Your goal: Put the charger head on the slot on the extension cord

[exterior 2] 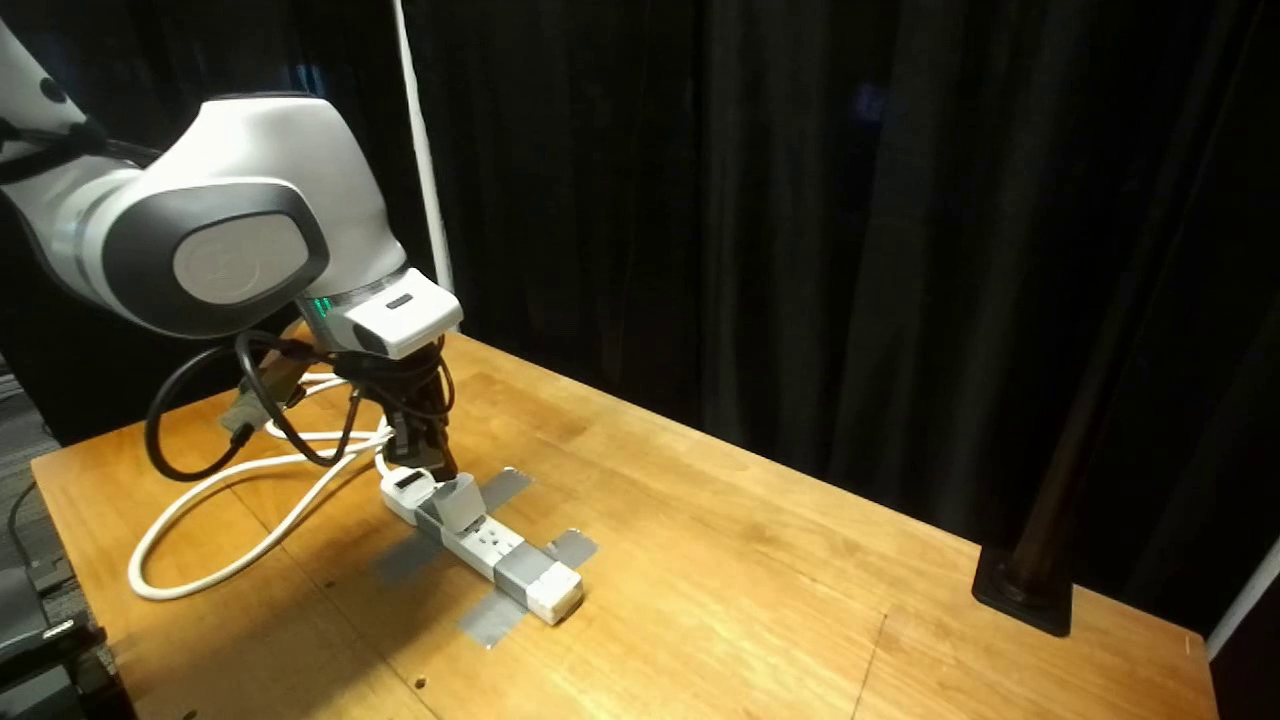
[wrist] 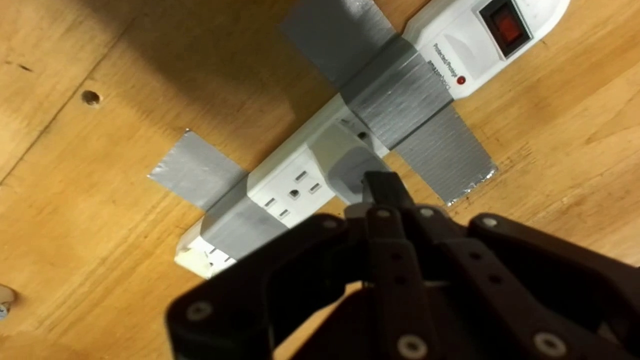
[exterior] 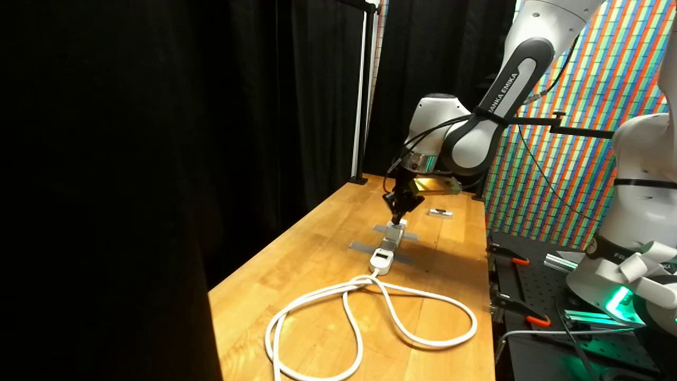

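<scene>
The extension cord's long white socket block [exterior 2: 492, 540] is taped flat to the table; it shows in all views. The charger head [exterior 2: 460, 503], a small white box, stands on the block near the switch end, also in the wrist view [wrist: 325, 145]. It looks slightly tilted, with a dark gap under one edge in an exterior view. Its prongs cannot be made out. The slot beneath it is mostly hidden; open slots [wrist: 294, 193] show beside it. My gripper [wrist: 382, 187] is shut with nothing seen between its fingers. Its tips are at the charger head's top, apparently touching it.
White cable loops [exterior: 433, 345] lie on the table [exterior: 312, 254] past the switch end. Grey tape strips [wrist: 445, 160] cross the block. A small silver object [exterior: 440, 212] lies farther back. A black stand base [exterior 2: 1022, 592] stands at the table's edge. Another arm [exterior: 640, 201] stands beside the table.
</scene>
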